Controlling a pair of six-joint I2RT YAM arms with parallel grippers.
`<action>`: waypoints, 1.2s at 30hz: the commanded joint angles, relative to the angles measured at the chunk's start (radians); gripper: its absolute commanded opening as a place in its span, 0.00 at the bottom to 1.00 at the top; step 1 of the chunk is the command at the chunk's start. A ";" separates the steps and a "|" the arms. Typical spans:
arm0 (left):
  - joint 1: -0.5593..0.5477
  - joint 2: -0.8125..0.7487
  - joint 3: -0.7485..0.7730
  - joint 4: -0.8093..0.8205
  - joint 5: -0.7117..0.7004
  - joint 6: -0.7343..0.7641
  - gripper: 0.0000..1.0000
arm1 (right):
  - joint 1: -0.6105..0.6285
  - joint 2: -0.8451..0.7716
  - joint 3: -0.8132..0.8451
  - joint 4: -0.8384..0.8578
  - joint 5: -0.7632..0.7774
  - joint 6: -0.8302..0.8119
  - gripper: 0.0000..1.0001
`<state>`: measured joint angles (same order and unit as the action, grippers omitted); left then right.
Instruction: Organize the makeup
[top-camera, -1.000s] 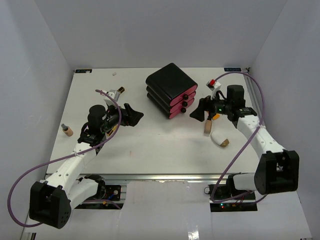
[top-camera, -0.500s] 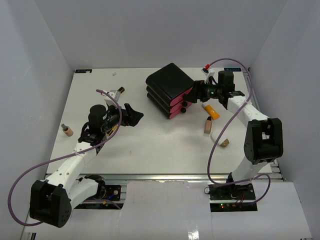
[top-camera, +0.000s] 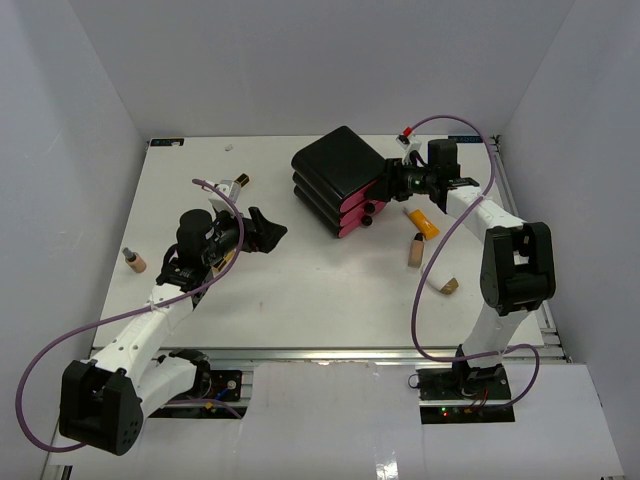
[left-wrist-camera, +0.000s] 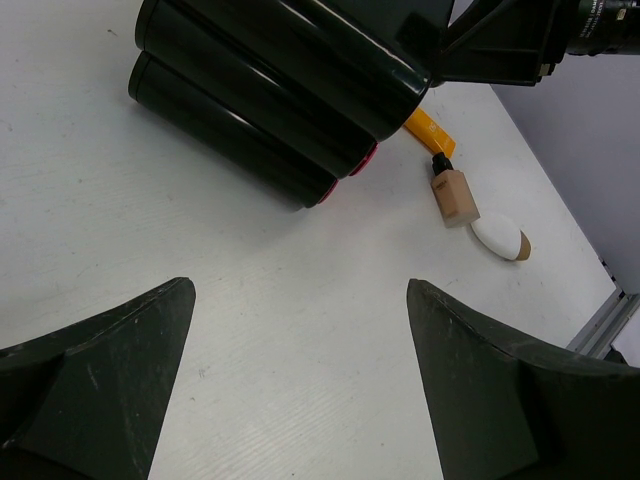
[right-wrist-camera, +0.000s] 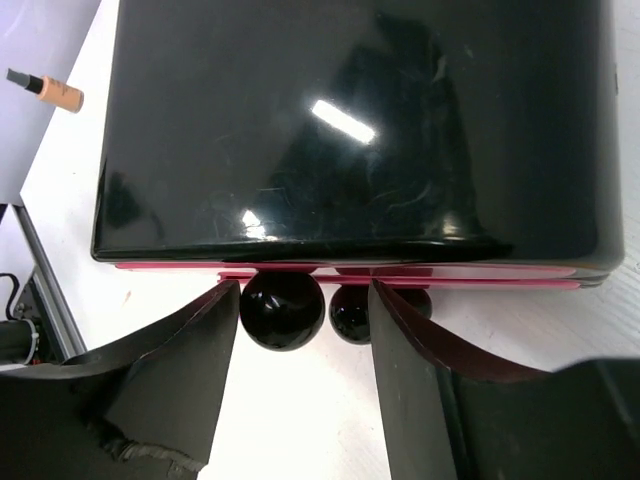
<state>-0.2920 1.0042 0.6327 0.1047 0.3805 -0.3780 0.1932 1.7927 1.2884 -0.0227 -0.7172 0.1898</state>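
Right pincer (right-wrist-camera: 303, 325) has advanced, narrowing around a drawer knob (right-wrist-camera: 281, 309).

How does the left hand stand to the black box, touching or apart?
Apart. In the left wrist view, bare table lies between the left hand and the black box.
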 joint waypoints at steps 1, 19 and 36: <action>-0.005 -0.012 0.018 0.004 0.010 0.011 0.98 | 0.008 -0.008 0.027 0.049 -0.013 0.007 0.55; -0.004 -0.025 0.016 0.001 -0.002 0.016 0.98 | -0.038 -0.268 -0.272 0.041 -0.019 -0.077 0.40; -0.004 -0.024 0.015 -0.005 -0.022 0.027 0.98 | -0.084 -0.374 -0.364 0.036 -0.040 -0.096 0.79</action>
<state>-0.2920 1.0023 0.6327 0.1043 0.3725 -0.3659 0.1197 1.4414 0.9195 0.0004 -0.7257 0.1135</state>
